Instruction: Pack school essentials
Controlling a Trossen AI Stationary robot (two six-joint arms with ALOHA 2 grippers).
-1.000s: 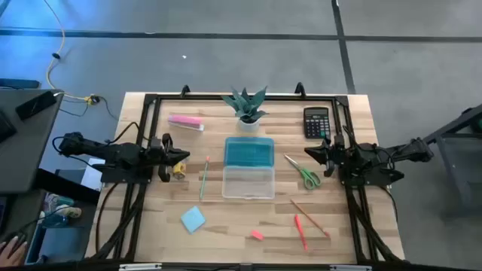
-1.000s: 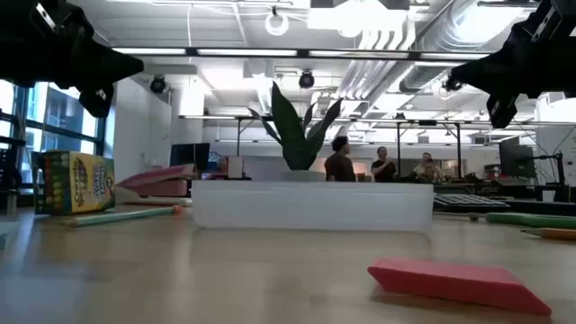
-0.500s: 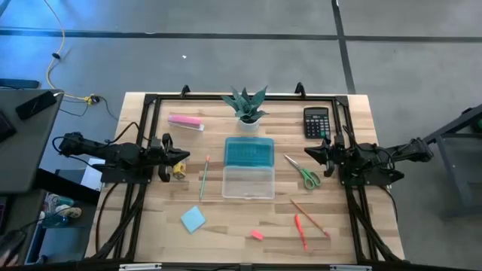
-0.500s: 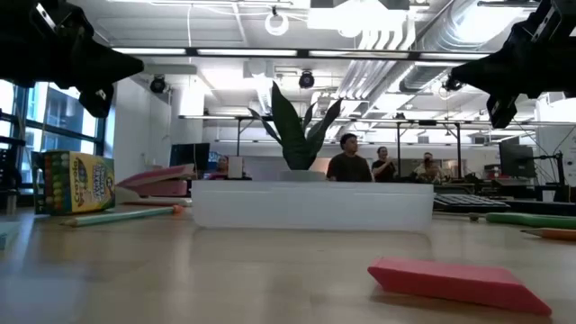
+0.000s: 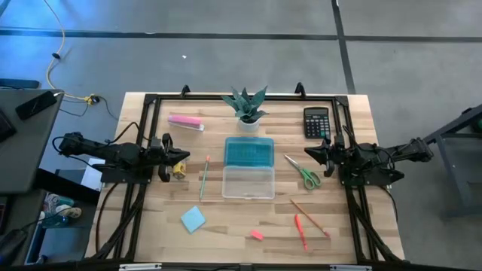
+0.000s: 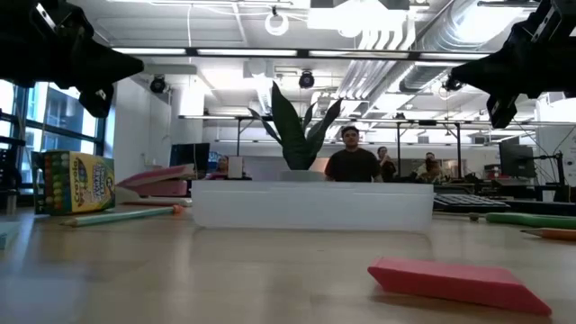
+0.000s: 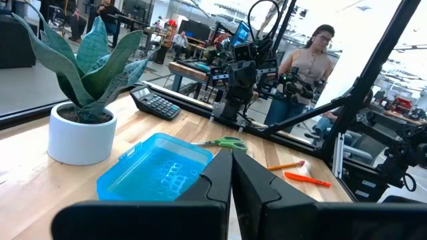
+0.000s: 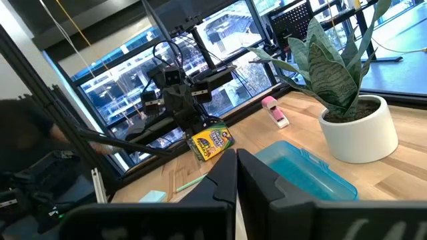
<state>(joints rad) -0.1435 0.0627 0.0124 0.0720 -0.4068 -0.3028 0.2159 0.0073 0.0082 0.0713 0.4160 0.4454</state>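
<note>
An open pencil case lies mid-table, its blue lid [image 5: 249, 152] toward the far edge and its clear tray [image 5: 248, 183] nearer. Left of it lie a green pencil [image 5: 203, 179], a crayon box [image 5: 179, 171] and a light-blue notepad [image 5: 193, 220]. Right of it lie green-handled scissors [image 5: 304, 173], a reddish pencil [image 5: 309, 217] and a red pen [image 5: 300, 231]. A pink eraser [image 5: 257, 235] lies toward the near edge. My left gripper [image 5: 183, 156] hovers shut over the crayon box. My right gripper [image 5: 307, 152] hovers shut beside the scissors. Both point at the case.
A potted plant [image 5: 247, 109] stands at the far edge behind the case. A black calculator [image 5: 316, 122] lies far right and a pink-and-white bar [image 5: 185, 121] far left. A black frame [image 5: 151, 98] rims the table. People stand in the room beyond.
Neither arm nor any thing on the table has moved. In the low view, a person in the room behind the table has walked a little to the right.
</note>
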